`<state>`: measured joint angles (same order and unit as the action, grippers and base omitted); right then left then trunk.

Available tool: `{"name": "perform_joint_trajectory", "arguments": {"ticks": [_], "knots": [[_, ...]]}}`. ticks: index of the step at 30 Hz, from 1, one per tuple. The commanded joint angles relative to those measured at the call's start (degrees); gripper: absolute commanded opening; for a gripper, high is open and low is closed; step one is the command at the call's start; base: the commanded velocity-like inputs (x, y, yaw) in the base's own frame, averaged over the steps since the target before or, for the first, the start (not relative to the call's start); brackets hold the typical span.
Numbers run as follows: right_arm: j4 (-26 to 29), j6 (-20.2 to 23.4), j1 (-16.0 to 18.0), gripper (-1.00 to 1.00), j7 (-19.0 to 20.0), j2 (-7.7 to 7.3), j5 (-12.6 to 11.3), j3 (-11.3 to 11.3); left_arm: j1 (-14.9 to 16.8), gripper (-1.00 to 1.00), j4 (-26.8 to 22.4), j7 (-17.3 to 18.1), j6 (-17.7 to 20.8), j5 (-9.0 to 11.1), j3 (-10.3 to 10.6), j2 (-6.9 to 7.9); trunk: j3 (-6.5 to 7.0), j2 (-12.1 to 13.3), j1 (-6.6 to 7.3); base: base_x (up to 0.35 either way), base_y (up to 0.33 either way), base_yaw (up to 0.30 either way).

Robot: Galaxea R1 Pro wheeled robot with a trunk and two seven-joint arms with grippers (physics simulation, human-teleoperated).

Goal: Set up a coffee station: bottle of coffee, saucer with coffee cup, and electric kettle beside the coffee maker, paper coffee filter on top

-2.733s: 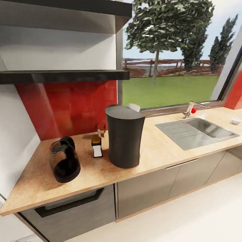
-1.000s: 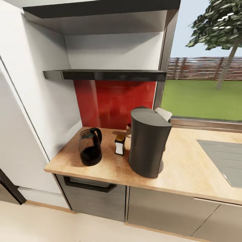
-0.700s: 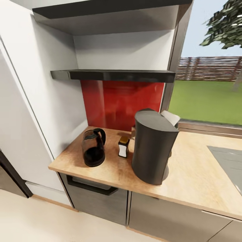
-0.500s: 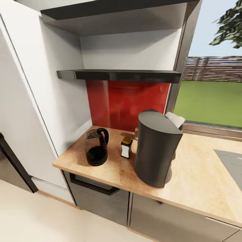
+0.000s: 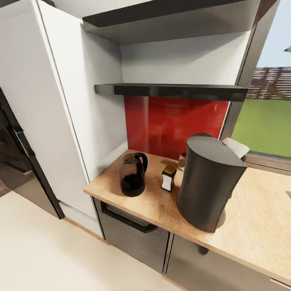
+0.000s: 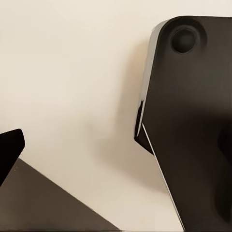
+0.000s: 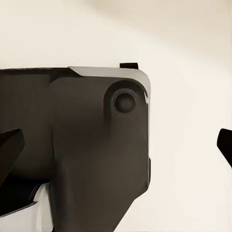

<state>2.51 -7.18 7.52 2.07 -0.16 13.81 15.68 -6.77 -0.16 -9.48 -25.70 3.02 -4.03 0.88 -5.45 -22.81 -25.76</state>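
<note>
The coffee maker (image 5: 208,182), a tall dark grey cylinder, stands on the wood-grain kitchen countertop (image 5: 157,206). To its left stands the small bottle of coffee (image 5: 168,178) with a white label and tan cap. Further left is the black glassy electric kettle (image 5: 132,178). A white piece (image 5: 236,147) peeks out behind the coffee maker's top; I cannot tell what it is. The black kitchen shelf (image 5: 169,90) hangs bare above the red backsplash. My left gripper (image 6: 116,150) and right gripper (image 7: 116,145) hang open over the cream floor, beside the robot's dark base.
A tall white cabinet wall (image 5: 60,113) closes the counter's left end, with a dark appliance (image 5: 14,157) beyond it. A second shelf (image 5: 161,16) sits higher up. A window (image 5: 268,117) is at the right. Grey cabinet fronts (image 5: 133,230) lie under the counter, cream floor (image 5: 52,258) before them.
The camera has swung left: the counter things have slid right in the picture, the sink has left the view, and the white cabinet and dark appliance have come in. The things themselves have not moved.
</note>
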Motion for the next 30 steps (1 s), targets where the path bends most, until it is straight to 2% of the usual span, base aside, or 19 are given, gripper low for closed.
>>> {"name": "perform_joint_trajectory", "arguments": {"ticks": [1, 6, 16, 30], "knots": [[0.0, -0.2, 0.0, 1.0, 0.2, -0.02, 0.4, 0.5, 0.0, 1.0, 0.0, 0.1, -0.2, 0.1, -0.4, 0.03, -0.11, -0.1, -0.02, -0.158, 0.0, 0.277], [0.0, -0.2, 0.0, 1.0, 0.2, 0.06, 0.4, 0.5, 0.1, 1.0, 0.0, 0.0, 0.0, 0.2, -0.4, 0.32, -0.11, -0.1, -0.02, -0.197, 0.0, 0.277], [0.0, -0.2, 0.0, 1.0, 0.2, 0.2, 0.5, 0.5, 0.3, 1.0, 0.0, 0.0, -0.1, 0.2, -0.4, 0.44, -0.11, -0.1, -0.02, -0.017, 0.0, 0.277], [0.2, -0.2, 0.0, 1.0, 0.3, 0.27, 0.7, 0.4, 0.3, 1.0, 0.0, 0.1, -0.1, 0.2, -0.4, 0.6, -0.11, -0.1, -0.02, 0.0, 0.0, 0.026]]}}
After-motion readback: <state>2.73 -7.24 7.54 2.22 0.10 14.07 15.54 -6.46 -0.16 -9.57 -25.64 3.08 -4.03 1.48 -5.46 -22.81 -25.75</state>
